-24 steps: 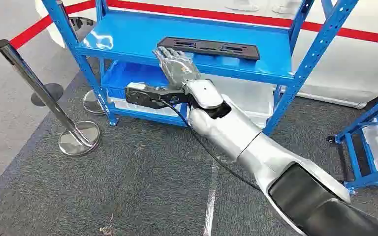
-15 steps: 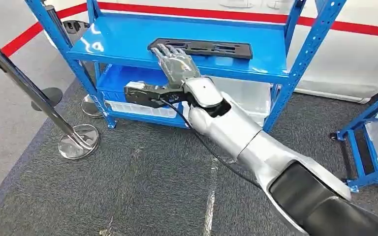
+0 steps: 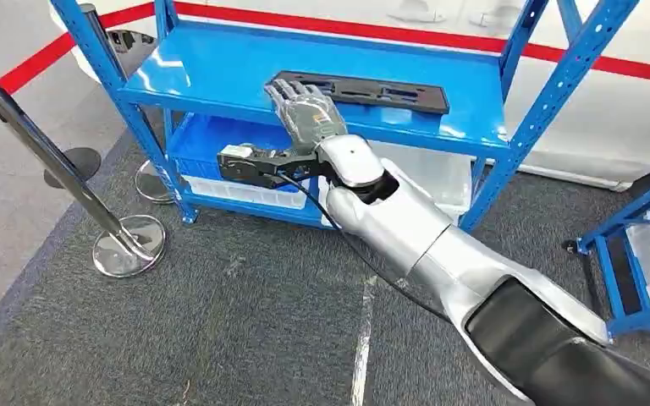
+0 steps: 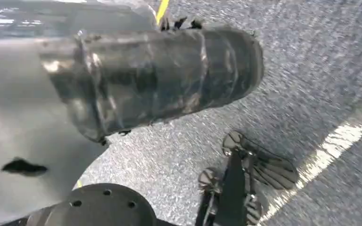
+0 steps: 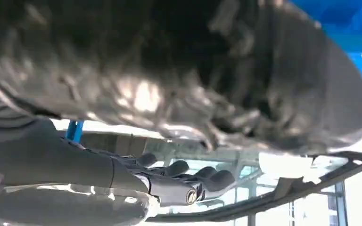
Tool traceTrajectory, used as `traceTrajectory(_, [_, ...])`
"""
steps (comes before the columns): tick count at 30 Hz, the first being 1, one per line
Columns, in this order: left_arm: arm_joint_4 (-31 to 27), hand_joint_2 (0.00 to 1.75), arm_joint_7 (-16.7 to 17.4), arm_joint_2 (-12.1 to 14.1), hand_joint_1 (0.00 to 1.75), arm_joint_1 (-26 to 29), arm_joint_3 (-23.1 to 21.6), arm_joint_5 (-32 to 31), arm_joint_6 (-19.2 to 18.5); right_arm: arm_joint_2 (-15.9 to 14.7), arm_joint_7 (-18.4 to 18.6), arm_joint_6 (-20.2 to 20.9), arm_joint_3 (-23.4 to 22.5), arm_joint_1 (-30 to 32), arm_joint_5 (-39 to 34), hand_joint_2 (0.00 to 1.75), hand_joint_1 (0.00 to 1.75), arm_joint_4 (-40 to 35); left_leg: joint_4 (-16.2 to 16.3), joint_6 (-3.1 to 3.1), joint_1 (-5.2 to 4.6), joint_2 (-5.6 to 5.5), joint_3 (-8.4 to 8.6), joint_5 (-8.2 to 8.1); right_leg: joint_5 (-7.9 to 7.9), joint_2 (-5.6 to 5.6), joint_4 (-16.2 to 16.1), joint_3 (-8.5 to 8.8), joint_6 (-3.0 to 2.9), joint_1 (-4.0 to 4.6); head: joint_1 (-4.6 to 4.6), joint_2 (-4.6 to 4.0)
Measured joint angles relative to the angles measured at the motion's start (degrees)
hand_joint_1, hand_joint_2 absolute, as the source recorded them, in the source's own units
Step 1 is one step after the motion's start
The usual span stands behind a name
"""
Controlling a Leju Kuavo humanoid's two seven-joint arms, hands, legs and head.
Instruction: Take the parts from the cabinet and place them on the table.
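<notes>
A long flat black part [image 3: 381,90] lies on the top shelf of the blue cabinet [image 3: 220,63]. My right hand [image 3: 305,110] reaches in from the lower right, palm down with its fingers stretched out, over the part's left end. I cannot tell whether they touch it. In the right wrist view the dark fingers [image 5: 202,181] are loosely apart with nothing between them, and a dark curved bar [image 5: 306,181] runs in the background beyond. My left hand's grey ribbed cover [image 4: 151,80] hangs above the carpet, fingers hidden.
A chrome barrier post [image 3: 42,144] with a round base [image 3: 127,245] stands left of the cabinet. Clear plastic bins [image 3: 427,169] sit on the lower shelf. A second blue rack [image 3: 643,245] stands at the right. White tape [image 3: 362,338] runs across the grey carpet.
The whole picture has swayed a little, so the camera moved. My right hand stays over the left end of the black part, and the part has not moved on the shelf.
</notes>
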Motion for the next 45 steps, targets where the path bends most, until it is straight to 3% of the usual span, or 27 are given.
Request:
traceTrajectory(1, [0.02,0.0,0.0,0.0,0.0,-0.05,0.02,0.0,-0.02,0.0,0.09,-0.17,0.07,0.07,0.17,0.0,0.0,0.02,0.04,0.15,0.0,0.0,0.13,-0.16,-1.01,0.0,3.04,-1.8,0.12,-0.08,0.0,0.0])
traceTrajectory(2, [0.0,0.0,0.0,0.0,0.0,-0.06,0.0,0.0,0.0,-0.11,0.33,-0.43,0.39,0.32,0.6,0.0,0.0,0.13,0.08,0.16,0.0,-0.03,0.48,-0.6,-2.11,0.0,8.03,-5.08,0.29,-0.18,-0.02,0.0])
traceTrajectory(3, [0.02,0.0,0.0,0.0,0.0,0.0,0.0,0.02,0.0,-0.15,0.38,-0.43,0.5,0.55,0.71,0.0,0.0,0.26,0.14,0.11,0.0,-0.09,0.84,-0.92,-1.25,-0.03,8.69,-6.11,0.36,-0.26,0.02,0.0])
traceTrajectory(4, [0.02,0.0,-0.02,0.0,0.0,0.09,0.0,0.09,0.02,-0.18,0.46,-0.43,0.52,0.69,0.76,0.0,0.0,0.35,0.24,0.01,0.01,-0.16,1.27,-1.32,0.97,-0.04,6.78,-5.85,0.35,-0.35,0.0,0.0])
traceTrajectory(6, [0.02,0.0,-0.11,-0.04,0.0,0.14,0.0,0.11,0.02,-0.24,0.48,-0.45,0.52,0.57,0.91,0.0,0.0,0.42,0.72,-0.3,0.01,-0.3,2.36,-2.42,7.45,-0.1,-2.34,-2.57,0.01,-0.39,0.02,0.0])
traceTrajectory(7, [0.0,0.0,-0.13,-0.04,0.0,0.1,0.0,0.11,0.02,-0.24,0.48,-0.51,0.52,0.51,0.95,0.0,0.0,0.44,1.03,-0.56,0.04,-0.3,2.81,-3.12,9.02,-0.07,-6.46,-1.23,-0.37,-0.31,0.0,0.0])
traceTrajectory(9, [0.04,0.0,-0.2,-0.11,0.0,-0.02,0.0,0.13,0.02,-0.24,0.46,-0.62,0.55,0.32,1.04,0.0,0.0,0.5,1.42,-1.35,-0.21,-0.41,2.37,-3.66,7.49,-0.01,-7.73,0.09,-0.91,0.06,-0.16,0.0])
traceTrajectory(12, [0.04,0.0,-0.22,-0.15,0.0,-0.18,-0.02,0.13,0.0,-0.44,0.59,-0.62,0.55,0.38,1.11,0.0,0.0,0.68,1.08,-2.19,-0.02,-0.24,2.69,-3.84,7.39,0.24,-7.78,0.08,-1.62,0.15,-0.04,0.02])
traceTrajectory(14, [0.04,0.0,-0.17,-0.35,0.0,0.03,-0.02,0.15,-0.02,-0.39,0.62,-0.71,0.57,0.23,1.13,0.0,0.0,0.63,5.03,-2.8,-0.12,-0.03,1.55,-5.58,7.12,0.19,-8.46,1.33,-2.12,-0.41,-0.35,0.0])
traceTrajectory(17, [0.04,0.0,-0.22,-0.26,0.0,-0.11,-0.02,0.13,-0.04,-0.42,0.59,-0.69,0.57,0.29,1.13,0.0,0.0,0.74,17.35,-3.5,0.12,-0.01,-5.59,-10.12,6.42,0.15,-8.52,2.15,-2.47,-0.37,-0.68,0.0])
traceTrajectory(18, [0.04,0.0,-0.22,-0.28,0.0,-0.03,-0.02,0.13,-0.04,-0.42,0.59,-0.69,0.57,0.49,1.13,0.0,0.0,0.81,19.05,-3.5,0.13,0.0,-7.05,-10.01,6.18,0.16,-8.51,2.4,-2.48,-0.37,-0.63,0.0])
traceTrajectory(20, [0.07,0.0,-0.2,-0.33,0.0,0.2,-0.02,0.13,-0.07,-0.44,0.62,-0.64,0.59,0.66,1.13,0.0,0.0,0.9,14.84,-3.37,0.15,0.0,-6.57,-5.14,5.58,0.35,-8.48,3.26,-2.47,-0.37,-0.66,0.0])
traceTrajectory(22, [0.04,0.0,-0.28,-0.28,0.0,0.08,-0.02,0.13,-0.07,-0.46,0.59,-0.62,0.59,0.42,1.13,0.0,0.0,0.92,4.99,-2.9,0.1,0.0,-2.86,1.04,4.97,0.46,-8.47,4.27,-2.24,-0.37,-0.63,0.0])
traceTrajectory(25, [0.09,0.0,-0.33,-0.26,0.0,-0.15,-0.02,0.09,0.02,-0.61,0.62,-0.34,0.59,0.07,1.13,0.0,0.0,0.98,0.84,-1.68,-0.6,-0.07,-0.7,0.1,4.76,0.48,-8.62,4.06,-1.48,-0.04,-0.66,0.0])
traceTrajectory(27, [0.09,0.0,-0.46,-0.26,0.0,-0.12,-0.04,-0.15,0.02,-0.7,0.62,-0.29,0.61,0.22,1.13,0.0,0.0,1.14,0.87,-1.42,-0.6,-0.19,-0.94,0.14,4.8,0.37,-8.98,4.18,-1.13,0.01,-0.59,0.0])
traceTrajectory(29, [0.09,0.0,-0.46,-0.28,0.0,0.19,-0.04,-0.48,0.02,-0.9,0.62,-0.32,0.61,0.06,1.13,0.0,0.0,1.14,0.02,-0.87,0.02,-0.05,-0.19,0.36,3.13,0.29,-7.72,3.7,-0.46,-0.02,-0.48,0.0])
traceTrajectory(30, [0.09,0.0,-0.46,-0.26,0.0,0.15,-0.07,-0.57,0.04,-1.01,0.6,-0.32,0.61,-0.03,1.13,0.0,0.0,1.16,0.02,-0.5,0.03,-0.02,-0.13,0.24,1.68,0.15,-4.74,2.32,-0.29,0.02,-0.42,0.0])
traceTrajectory(32, [0.09,0.0,-0.46,-0.26,0.0,-0.09,-0.11,-0.61,0.22,-1.18,0.59,-0.29,0.61,0.07,1.13,0.0,0.0,1.2,0.05,-0.05,0.0,-0.03,-0.04,0.02,-1.76,0.16,4.8,-2.85,-0.11,-0.03,-0.33,0.0])
traceTrajectory(33, [0.09,0.0,-0.46,-0.26,0.0,-0.1,-0.15,-0.61,0.31,-1.42,0.59,-0.29,0.61,0.21,1.13,0.0,0.0,1.31,0.09,0.07,-0.02,-0.05,-0.01,-0.08,-2.61,0.15,8.58,-5.22,-0.06,-0.03,-0.35,0.0])
traceTrajectory(34, [0.09,0.0,-0.46,-0.26,0.0,-0.07,-0.22,-0.61,0.39,-1.53,0.59,-0.29,0.61,0.38,1.13,0.0,0.0,1.33,0.14,0.1,-0.02,-0.09,0.14,-0.2,-1.73,0.15,9.36,-6.15,-0.03,-0.03,-0.35,0.0])
traceTrajectory(36, [0.09,0.0,-0.46,-0.26,0.0,0.04,-0.35,-0.61,0.46,-1.77,0.62,-0.29,0.61,0.49,1.13,0.0,0.0,1.44,0.37,-0.08,-0.02,-0.18,0.44,-0.52,2.17,0.13,4.92,-4.75,-0.22,-0.06,-0.35,0.0])
traceTrajectory(37, [0.09,0.0,-0.46,-0.26,0.0,0.07,-0.44,-0.61,0.46,-1.97,0.62,-0.34,0.61,0.41,1.13,0.0,0.0,1.44,0.65,-0.3,-0.02,-0.26,0.67,-0.87,6.07,0.12,-1.68,-1.94,-0.62,-0.03,-0.33,0.0])
traceTrajectory(38, [0.09,0.0,-0.46,-0.28,0.0,0.06,-0.48,-0.59,0.35,-2.06,0.61,-0.34,0.61,0.3,1.13,0.0,0.0,1.44,0.98,-0.54,-0.01,-0.29,0.63,-1.19,7.91,0.13,-6.47,-0.04,-1.05,0.05,-0.31,0.0])
traceTrajectory(39, [0.09,0.0,-0.46,-0.28,0.0,-0.03,-0.5,-0.55,0.28,-2.1,0.62,-0.34,0.61,0.08,1.13,0.0,0.0,1.46,1.41,-0.86,-0.41,-0.34,0.34,-1.46,6.93,0.18,-7.59,1.06,-1.02,0.44,-0.35,0.0])
traceTrajectory(42, [0.09,0.0,-0.5,-0.24,0.0,-0.03,-0.5,-0.26,0.35,-2.25,0.68,-0.34,0.61,0.16,1.13,0.0,0.0,1.51,1.26,-1.59,-0.22,-0.29,0.32,-1.38,6.93,0.4,-7.7,0.81,-1.41,0.47,-0.37,0.0])
traceTrajectory(43, [0.09,0.0,-0.5,-0.22,0.0,-0.04,-0.5,-0.22,0.39,-2.38,0.7,-0.34,0.61,0.11,1.13,0.0,0.0,1.55,1.35,-1.88,-0.28,-0.31,0.4,-1.56,7.15,0.36,-8.16,1.02,-1.74,-0.01,-0.39,0.0])
traceTrajectory(45, [0.09,0.0,-0.5,-0.26,0.0,0.0,-0.5,-0.07,0.41,-2.47,0.72,-0.36,0.61,0.03,1.15,0.0,0.0,1.57,4.26,-2.58,-0.13,-0.09,-0.83,-3.75,7.15,0.22,-8.47,1.5,-2.1,-0.34,-0.79,0.0])
